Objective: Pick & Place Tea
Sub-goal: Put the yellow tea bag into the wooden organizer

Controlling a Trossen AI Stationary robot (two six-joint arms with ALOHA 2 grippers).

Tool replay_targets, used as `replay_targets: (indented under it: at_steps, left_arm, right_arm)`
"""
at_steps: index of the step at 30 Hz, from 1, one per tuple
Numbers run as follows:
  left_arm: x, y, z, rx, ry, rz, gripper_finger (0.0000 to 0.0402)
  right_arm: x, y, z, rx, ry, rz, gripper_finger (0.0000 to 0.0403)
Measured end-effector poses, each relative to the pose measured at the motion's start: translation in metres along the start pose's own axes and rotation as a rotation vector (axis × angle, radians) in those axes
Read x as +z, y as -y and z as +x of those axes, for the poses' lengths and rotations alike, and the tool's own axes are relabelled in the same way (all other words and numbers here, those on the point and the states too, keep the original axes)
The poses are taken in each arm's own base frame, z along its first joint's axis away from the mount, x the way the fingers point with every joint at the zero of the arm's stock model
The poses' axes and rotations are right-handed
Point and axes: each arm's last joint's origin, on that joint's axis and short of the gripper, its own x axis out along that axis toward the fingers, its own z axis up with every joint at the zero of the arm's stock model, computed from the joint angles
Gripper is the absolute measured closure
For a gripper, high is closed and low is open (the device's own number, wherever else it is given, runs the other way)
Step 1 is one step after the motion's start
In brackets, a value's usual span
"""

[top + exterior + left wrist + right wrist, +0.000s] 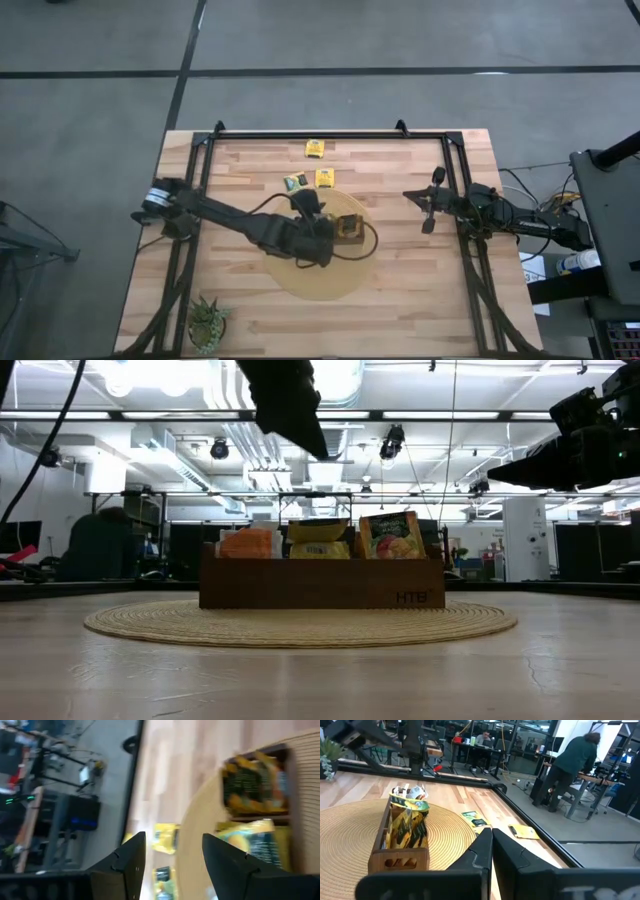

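The long brown box (pixel 346 229) stands on a round woven mat (pixel 320 280) with orange, yellow and green sachets upright in it (pixel 318 538). Three sachets lie flat on the wood beyond the mat: a yellow one near the far edge (pixel 315 148), a dark green one (pixel 294 182) and a yellow one (pixel 324 178). My left gripper (pixel 308 200) hovers open above the mat's far rim, beside the box. In its wrist view (pixel 172 840) a yellow sachet (pixel 165 837) shows between the fingers, farther off. My right gripper (pixel 430 208) waits shut (pixel 491 845) at the table's right.
A small potted plant (pixel 208 322) stands at the near left corner. Black frame rails (pixel 320 135) run along the far edge and both sides. A person (pixel 570 765) stands in the room beyond the table. Bare wood lies between the mat and the right arm.
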Motion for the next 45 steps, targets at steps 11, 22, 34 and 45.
replay_targets:
  at_steps: [11, 22, 34, 45]
  left_arm:
    - [-0.028, 0.043, 0.03, -0.15, 0.022, 0.006, 0.0213]
    - [-0.037, 0.065, 0.048, -0.171, 0.014, 0.006, 0.0213]
    - [-0.04, 0.073, 0.058, -0.115, 0.004, 0.08, 0.0213]
    - [-0.043, 0.07, 0.061, -0.068, -0.015, 0.287, 0.0213]
  right_arm:
    - [0.0, 0.0, 0.0, 0.0, 0.0, 0.0, 0.0394]
    - [0.0, 0.0, 0.0, 0.0, 0.0, 0.0, 0.0394]
    - [0.0, 0.0, 0.0, 0.0, 0.0, 0.0, 0.0394]
    - [0.0, 0.0, 0.0, 0.0, 0.0, 0.0, 0.0394]
